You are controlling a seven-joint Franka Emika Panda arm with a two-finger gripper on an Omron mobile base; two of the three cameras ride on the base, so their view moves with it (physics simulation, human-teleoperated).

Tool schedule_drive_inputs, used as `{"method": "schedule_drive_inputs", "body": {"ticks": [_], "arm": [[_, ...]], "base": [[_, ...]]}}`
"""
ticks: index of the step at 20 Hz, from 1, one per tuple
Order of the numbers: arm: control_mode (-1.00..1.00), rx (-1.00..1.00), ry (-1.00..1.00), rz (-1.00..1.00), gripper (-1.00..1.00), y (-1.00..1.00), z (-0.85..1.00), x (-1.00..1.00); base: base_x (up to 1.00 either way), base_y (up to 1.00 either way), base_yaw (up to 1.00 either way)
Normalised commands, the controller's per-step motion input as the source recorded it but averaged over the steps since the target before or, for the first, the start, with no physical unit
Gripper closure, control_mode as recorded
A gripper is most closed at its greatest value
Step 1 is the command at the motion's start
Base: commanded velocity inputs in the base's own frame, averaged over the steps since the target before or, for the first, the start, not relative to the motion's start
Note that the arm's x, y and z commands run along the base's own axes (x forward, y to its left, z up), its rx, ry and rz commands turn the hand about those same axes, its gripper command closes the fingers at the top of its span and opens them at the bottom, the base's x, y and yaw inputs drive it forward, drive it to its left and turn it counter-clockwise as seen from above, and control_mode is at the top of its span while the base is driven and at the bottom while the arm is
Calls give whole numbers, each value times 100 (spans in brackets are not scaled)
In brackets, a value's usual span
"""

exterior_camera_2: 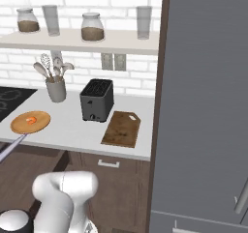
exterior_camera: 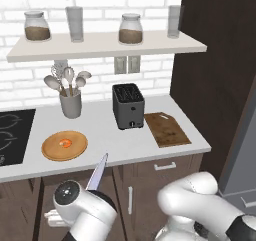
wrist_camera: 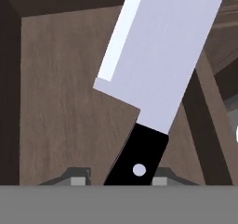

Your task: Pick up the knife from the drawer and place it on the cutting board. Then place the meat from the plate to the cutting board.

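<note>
One knife (wrist_camera: 158, 65), handle between tool (wrist_camera: 121, 176) tips

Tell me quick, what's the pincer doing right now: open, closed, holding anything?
Pincer: closed on the knife, gripping its black handle between the fingertips; the blade sticks up past the counter edge.

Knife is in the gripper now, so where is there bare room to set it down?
The cutting board is bare all over. Bare counter also lies between the plate and the toaster. It is crowded at the utensil holder; the meat sits mid-plate. The gripper holds the knife.
</note>
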Motion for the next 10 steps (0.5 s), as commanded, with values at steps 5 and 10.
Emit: {"method": "schedule_drive_inputs", "body": {"ticks": [5, 10], "arm": [[-100, 1, 0, 1, 100, -49, 100, 0], [-100, 2, 0, 3, 100, -54, 95, 1]], "base": [[0, 0, 0], [0, 0, 0]]}}
